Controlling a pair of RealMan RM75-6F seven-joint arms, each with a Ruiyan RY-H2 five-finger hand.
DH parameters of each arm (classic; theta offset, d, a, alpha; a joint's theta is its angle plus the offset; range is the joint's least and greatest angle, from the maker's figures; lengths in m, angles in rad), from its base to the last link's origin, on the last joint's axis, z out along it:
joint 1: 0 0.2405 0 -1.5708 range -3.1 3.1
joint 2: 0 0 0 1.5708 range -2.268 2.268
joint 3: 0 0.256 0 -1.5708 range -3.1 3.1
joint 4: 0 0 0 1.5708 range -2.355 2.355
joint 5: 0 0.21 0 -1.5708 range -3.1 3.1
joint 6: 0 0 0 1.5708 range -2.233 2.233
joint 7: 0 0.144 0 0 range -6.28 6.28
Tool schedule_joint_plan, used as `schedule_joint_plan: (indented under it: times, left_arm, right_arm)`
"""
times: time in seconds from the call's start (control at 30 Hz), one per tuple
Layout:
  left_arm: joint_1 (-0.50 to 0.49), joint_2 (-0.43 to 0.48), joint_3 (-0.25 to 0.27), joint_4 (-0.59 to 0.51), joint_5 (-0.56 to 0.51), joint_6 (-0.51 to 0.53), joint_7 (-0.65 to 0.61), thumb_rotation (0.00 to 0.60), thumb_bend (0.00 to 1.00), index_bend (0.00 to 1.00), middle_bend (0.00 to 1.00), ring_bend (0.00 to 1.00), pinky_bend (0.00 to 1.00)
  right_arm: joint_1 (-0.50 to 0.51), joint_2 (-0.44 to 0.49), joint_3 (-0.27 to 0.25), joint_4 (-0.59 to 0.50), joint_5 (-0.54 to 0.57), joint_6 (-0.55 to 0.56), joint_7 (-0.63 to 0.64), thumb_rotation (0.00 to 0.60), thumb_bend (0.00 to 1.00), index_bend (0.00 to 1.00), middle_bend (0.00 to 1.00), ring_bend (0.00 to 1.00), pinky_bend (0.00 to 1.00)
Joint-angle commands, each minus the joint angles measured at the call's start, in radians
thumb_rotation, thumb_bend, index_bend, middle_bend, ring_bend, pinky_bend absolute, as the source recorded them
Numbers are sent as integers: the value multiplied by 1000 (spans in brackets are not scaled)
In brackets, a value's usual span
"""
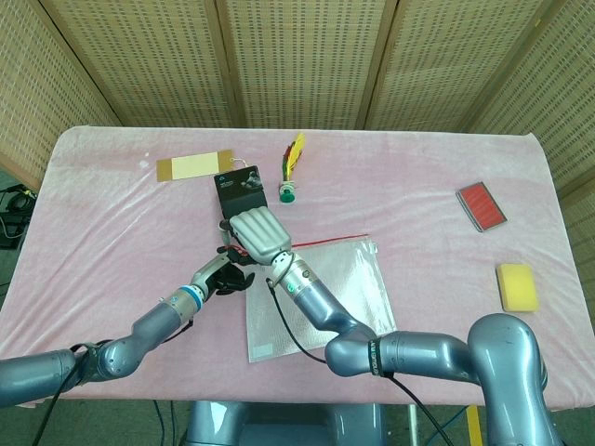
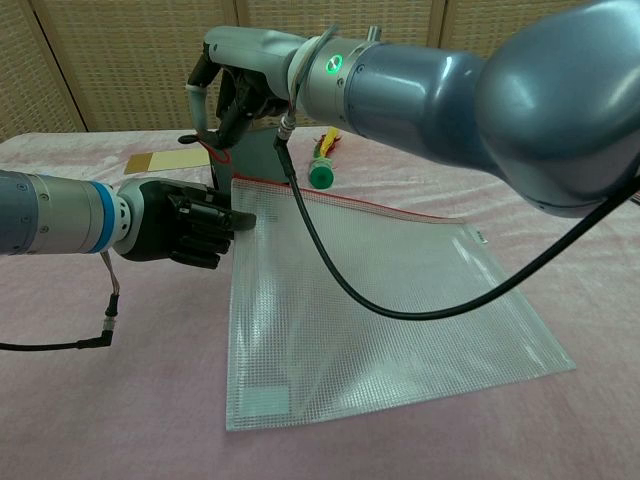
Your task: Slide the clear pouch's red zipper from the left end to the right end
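The clear mesh pouch [image 1: 316, 295] [image 2: 370, 300] lies flat on the pink cloth, its red zipper strip [image 1: 327, 241] [image 2: 390, 208] running along the far edge. My right hand [image 1: 258, 232] [image 2: 232, 85] hovers over the pouch's far-left corner, fingers curled down and pinching the red zipper pull [image 2: 214, 150]. My black left hand [image 1: 223, 277] [image 2: 185, 235] reaches in from the left. Its fingertips [image 2: 240, 221] pinch the pouch's left edge just below that corner. The slider itself is hidden under the right hand.
Just behind the right hand stands a black packet [image 1: 240, 189]. A green-based feather toy [image 1: 289, 181] [image 2: 322, 172] and a tan tag [image 1: 193, 167] lie further back. Far right are a red case [image 1: 482, 205] and a yellow sponge [image 1: 517, 286].
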Motion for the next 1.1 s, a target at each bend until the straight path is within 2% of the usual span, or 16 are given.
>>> schedule_joint_plan:
  times: [0.03,0.3,0.43,0.57,0.83,0.87,1.1]
  left_arm:
    - [-2,-6,4,5,-8,10,10,600,701,507,1000,988,1000]
    - [7,-14,3,-3,-25,79,42,600,822,728,1000,988,1000]
    - [20,-3,7,-29,-6,130,76,600,864,773,1000,988,1000]
    - [46,23,-9,-60,14,164,80,600,962,830,1000,988,1000]
    - [86,100,-23,-110,66,145,79,600,1000,868,1000,987,1000]
    - [75,123,-47,-120,65,133,79,600,1000,871,1000,987,1000]
    - [81,165,-46,-146,67,112,85,600,1000,882,1000,988,1000]
  right_arm:
    - [0,2,0,-3,-1,-1,2,600,692,725,988,963,1000]
    - [-5,8,0,-11,-4,5,8,600,693,726,987,963,1000]
    - [-8,17,2,-13,-7,10,10,600,692,726,988,963,1000]
    - [-17,37,3,-17,-2,16,6,600,693,726,988,963,1000]
    - [-42,70,0,-12,22,26,7,600,693,727,988,963,1000]
    - [-47,75,-2,-10,26,27,8,600,693,728,988,963,1000]
    - [-66,94,-14,-6,40,24,9,600,693,730,988,963,1000]
